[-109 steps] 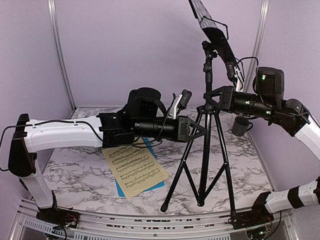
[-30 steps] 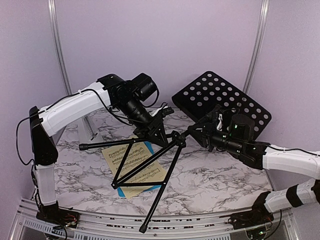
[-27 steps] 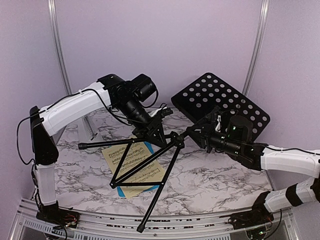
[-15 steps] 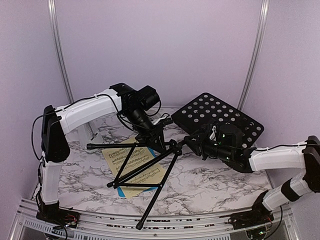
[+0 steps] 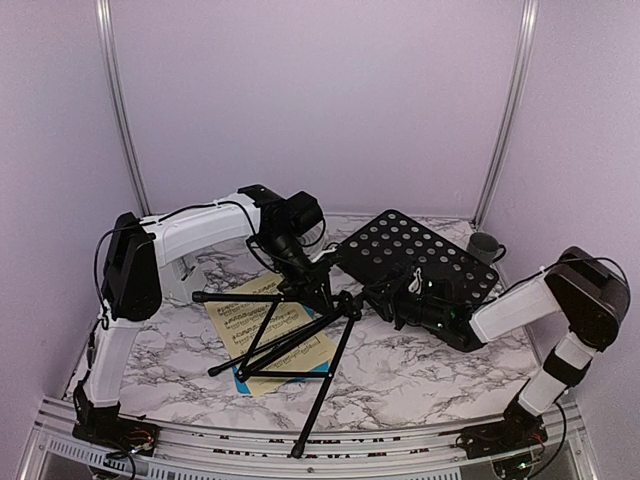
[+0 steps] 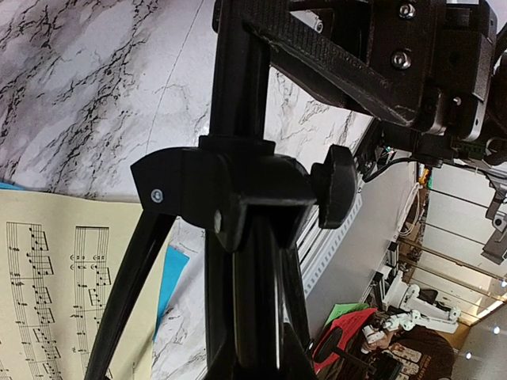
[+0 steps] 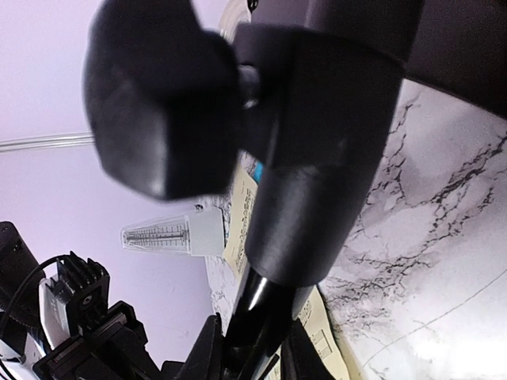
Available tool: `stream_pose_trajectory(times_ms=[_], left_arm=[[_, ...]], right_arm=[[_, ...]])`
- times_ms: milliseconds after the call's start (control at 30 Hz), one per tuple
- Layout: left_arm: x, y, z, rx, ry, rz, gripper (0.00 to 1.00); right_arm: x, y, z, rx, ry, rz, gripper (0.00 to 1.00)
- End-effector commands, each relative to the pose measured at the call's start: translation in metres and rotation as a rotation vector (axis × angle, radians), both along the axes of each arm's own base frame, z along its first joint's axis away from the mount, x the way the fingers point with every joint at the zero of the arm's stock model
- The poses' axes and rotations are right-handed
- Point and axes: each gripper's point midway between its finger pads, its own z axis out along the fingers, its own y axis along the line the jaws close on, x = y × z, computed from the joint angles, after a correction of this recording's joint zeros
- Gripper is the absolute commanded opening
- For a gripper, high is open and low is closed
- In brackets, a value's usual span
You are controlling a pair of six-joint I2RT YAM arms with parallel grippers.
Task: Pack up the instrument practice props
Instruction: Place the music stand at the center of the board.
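From above, the music stand (image 5: 410,245) lies tipped low over the bench (image 5: 430,375), legs splayed across the yellow page (image 5: 225,318). The left pincer (image 5: 308,272) and right pincer (image 5: 392,300) each clench its pole. Left wrist: printed staves, with a blue page (image 6: 169,277) beneath. Right wrist: a white metronome (image 7: 170,233), its scale unreadable.

The music stand (image 5: 345,308) lies tipped over on the marble table (image 5: 420,370), its tripod legs splayed toward the near left and its hole-punched tray (image 5: 415,255) angled up at the back right. The left gripper (image 5: 312,285) grips the pole beside the leg hub; the right gripper (image 5: 392,300) grips it just below the tray. Under the legs lies a yellow page (image 5: 228,318), overlapping a blue page (image 5: 240,378). A dark mug (image 5: 486,246) stands in the far right corner.
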Motion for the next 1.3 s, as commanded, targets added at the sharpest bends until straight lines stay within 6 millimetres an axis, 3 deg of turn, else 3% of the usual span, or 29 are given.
stream_pose_trajectory(times_ms=[0, 100, 333, 500, 733, 967, 1267], left_arm=[[0.042, 0.008, 0.029, -0.112, -0.104, 0.032, 0.0], [0.043, 0.007, 0.024, -0.113, -0.102, 0.019, 0.0], [0.044, 0.007, 0.01, -0.106, -0.108, -0.007, 0.0], [0.047, 0.007, 0.0, -0.097, -0.13, -0.025, 0.0], [0.05, 0.005, -0.013, -0.09, -0.13, -0.033, 0.0], [0.054, -0.002, -0.021, -0.112, -0.113, -0.021, 0.0], [0.053, -0.003, -0.017, -0.121, -0.115, -0.018, 0.01]], right_arm=[[-0.011, -0.033, -0.075, -0.238, 0.079, -0.022, 0.0], [-0.011, -0.032, -0.083, -0.232, 0.088, -0.01, 0.05], [-0.015, -0.037, -0.073, -0.198, 0.044, -0.001, 0.35], [-0.016, -0.039, -0.049, -0.191, -0.019, 0.007, 0.48], [-0.028, -0.042, -0.002, -0.216, -0.155, 0.062, 0.52], [-0.061, -0.014, 0.021, -0.213, -0.225, 0.261, 0.58], [-0.128, 0.055, 0.036, -0.06, -0.208, 0.462, 0.61]])
